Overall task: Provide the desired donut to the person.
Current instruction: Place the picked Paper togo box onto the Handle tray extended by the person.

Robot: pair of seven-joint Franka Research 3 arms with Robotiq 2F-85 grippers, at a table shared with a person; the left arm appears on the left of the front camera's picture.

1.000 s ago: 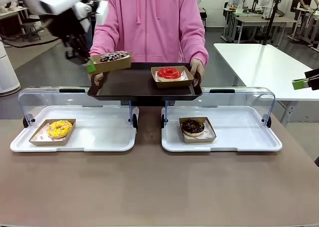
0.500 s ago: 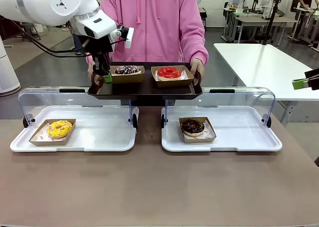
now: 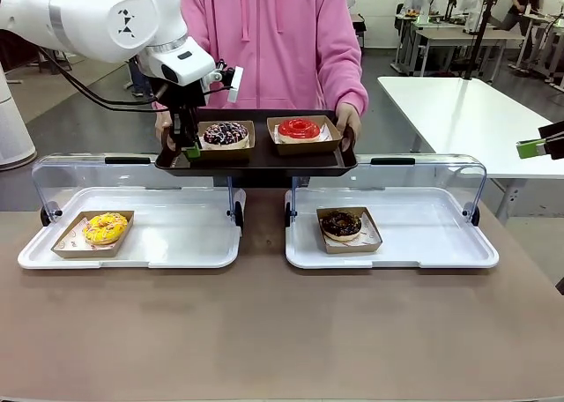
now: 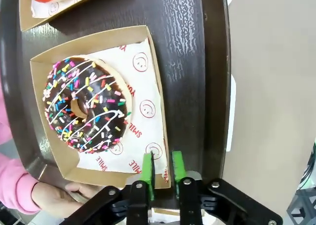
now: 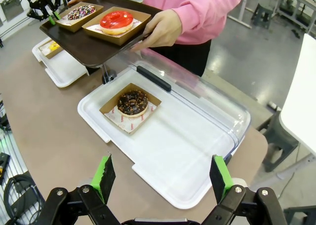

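Note:
The chocolate donut with coloured sprinkles (image 3: 225, 133) lies in its brown cardboard box (image 4: 155, 87) on the dark serving tray (image 3: 264, 160), left of a red-glazed donut (image 3: 300, 128) in its own box. The person (image 3: 264, 40) in the pink hoodie holds that tray by both ends. My left gripper (image 3: 189, 146) is shut on the box's near wall; in the left wrist view its green pads (image 4: 147, 169) pinch the cardboard edge. My right gripper (image 5: 163, 174) hangs wide open and holds nothing, over the right side of the table.
Two white trays with raised clear lids sit on the brown table. The left one (image 3: 176, 239) holds a yellow donut (image 3: 106, 228), the right one (image 3: 423, 239) a dark chocolate donut (image 3: 341, 225). The person's hand (image 4: 54, 198) grips the dark tray right beside my left fingers.
My left gripper swung in from the upper left with the sprinkle donut's box and lowered it onto the dark tray, where it now lies flat. The right arm has stayed put.

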